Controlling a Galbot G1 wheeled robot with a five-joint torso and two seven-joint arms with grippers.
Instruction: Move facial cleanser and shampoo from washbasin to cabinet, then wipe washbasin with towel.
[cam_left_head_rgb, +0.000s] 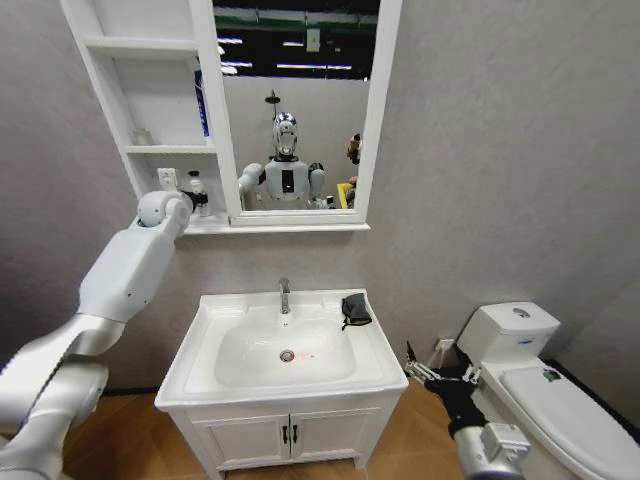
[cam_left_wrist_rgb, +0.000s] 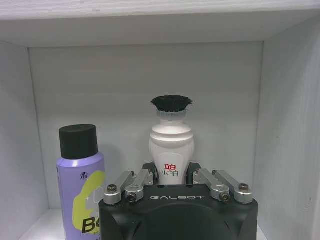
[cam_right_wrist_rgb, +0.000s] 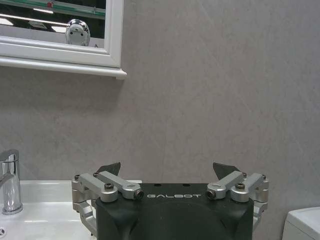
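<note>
My left gripper (cam_left_head_rgb: 197, 200) reaches into the lowest shelf of the white cabinet (cam_left_head_rgb: 150, 150). In the left wrist view this gripper (cam_left_wrist_rgb: 171, 172) is partly open around the facial cleanser (cam_left_wrist_rgb: 171, 145), a white bottle with a black brush top standing upright on the shelf. The shampoo (cam_left_wrist_rgb: 80, 185), a purple bottle with a black cap, stands beside it on the same shelf. The dark towel (cam_left_head_rgb: 355, 308) lies crumpled on the back right corner of the washbasin (cam_left_head_rgb: 375, 365). My right gripper (cam_left_head_rgb: 418, 368) hangs open beside the basin's right edge, its fingers (cam_right_wrist_rgb: 110, 169) holding nothing.
A chrome tap (cam_left_head_rgb: 285, 295) rises at the back of the basin. The mirror (cam_left_head_rgb: 295, 110) joins the cabinet on its right. A white toilet (cam_left_head_rgb: 530, 380) stands close to the right arm. A low two-door cupboard (cam_left_head_rgb: 290, 430) sits under the basin.
</note>
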